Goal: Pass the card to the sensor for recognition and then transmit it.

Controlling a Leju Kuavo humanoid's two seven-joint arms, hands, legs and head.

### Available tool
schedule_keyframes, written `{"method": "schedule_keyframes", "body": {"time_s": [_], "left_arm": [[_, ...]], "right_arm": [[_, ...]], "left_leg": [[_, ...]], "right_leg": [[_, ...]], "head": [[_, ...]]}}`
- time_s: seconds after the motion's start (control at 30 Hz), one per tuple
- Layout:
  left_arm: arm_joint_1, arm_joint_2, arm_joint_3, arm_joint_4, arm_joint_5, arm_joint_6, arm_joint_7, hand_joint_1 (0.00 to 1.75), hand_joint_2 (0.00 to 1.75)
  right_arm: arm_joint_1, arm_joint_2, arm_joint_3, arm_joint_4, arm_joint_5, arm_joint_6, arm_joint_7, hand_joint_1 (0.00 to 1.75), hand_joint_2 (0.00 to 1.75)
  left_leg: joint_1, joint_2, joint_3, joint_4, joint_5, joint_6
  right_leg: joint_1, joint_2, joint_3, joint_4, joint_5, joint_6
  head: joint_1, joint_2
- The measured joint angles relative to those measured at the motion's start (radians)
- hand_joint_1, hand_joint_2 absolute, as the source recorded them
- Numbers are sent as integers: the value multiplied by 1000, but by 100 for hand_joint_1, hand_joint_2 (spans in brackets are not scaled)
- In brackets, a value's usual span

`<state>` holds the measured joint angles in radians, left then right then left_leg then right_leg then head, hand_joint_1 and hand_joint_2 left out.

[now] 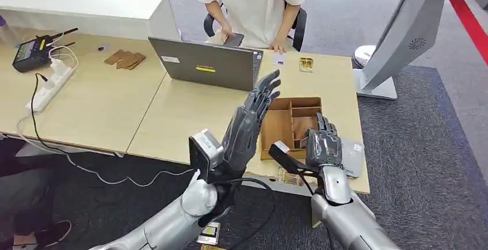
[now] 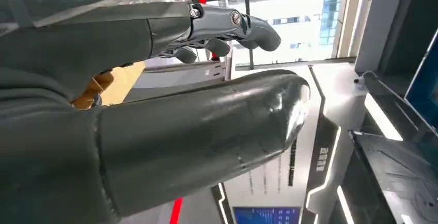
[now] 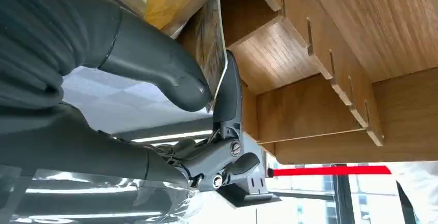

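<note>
The left hand (image 1: 247, 126) is raised above the front edge of the table (image 1: 172, 117), its fingers (image 1: 266, 91) straight and apart, holding nothing. To its right, the right hand (image 1: 322, 143) reaches into the wooden box (image 1: 290, 109) at the table's front right corner. There the card (image 3: 213, 53) is pinched between thumb and finger, standing on edge.

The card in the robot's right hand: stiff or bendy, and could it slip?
Probably bendy: the card looks bowed where the right hand pinches just one end. Likely light, being so thin. It might slip; only fingertips hold it.
</note>
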<state>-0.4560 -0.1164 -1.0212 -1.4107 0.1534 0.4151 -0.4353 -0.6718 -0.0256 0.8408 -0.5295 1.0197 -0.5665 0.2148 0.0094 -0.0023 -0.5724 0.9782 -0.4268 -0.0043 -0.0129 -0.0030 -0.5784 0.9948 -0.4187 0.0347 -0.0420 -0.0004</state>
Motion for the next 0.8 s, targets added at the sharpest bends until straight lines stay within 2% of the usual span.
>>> {"method": "schedule_keyframes", "body": {"time_s": [0.27, 0.47, 0.8], "left_arm": [[1, 0, 0, 0, 0, -11, -6, 0, 0], [0, 0, -2, 3, 5, -11, -13, 0, 0], [-6, -2, -4, 12, 15, -10, -24, 0, 0]], "right_arm": [[14, -6, 0, -23, 2, -35, 2, 175, 175], [-2, -13, -3, -90, 43, -110, 32, 175, 175], [-61, -50, -53, -324, 145, -67, 98, 175, 175]], "left_leg": [[0, 0, 0, 0, 0, 0], [0, 0, 0, 0, 0, 0], [0, 0, 0, 0, 0, 0]], "right_leg": [[0, 0, 0, 0, 0, 0], [0, 0, 0, 0, 0, 0], [0, 0, 0, 0, 0, 0]], "head": [[0, 0], [0, 0], [0, 0]]}}
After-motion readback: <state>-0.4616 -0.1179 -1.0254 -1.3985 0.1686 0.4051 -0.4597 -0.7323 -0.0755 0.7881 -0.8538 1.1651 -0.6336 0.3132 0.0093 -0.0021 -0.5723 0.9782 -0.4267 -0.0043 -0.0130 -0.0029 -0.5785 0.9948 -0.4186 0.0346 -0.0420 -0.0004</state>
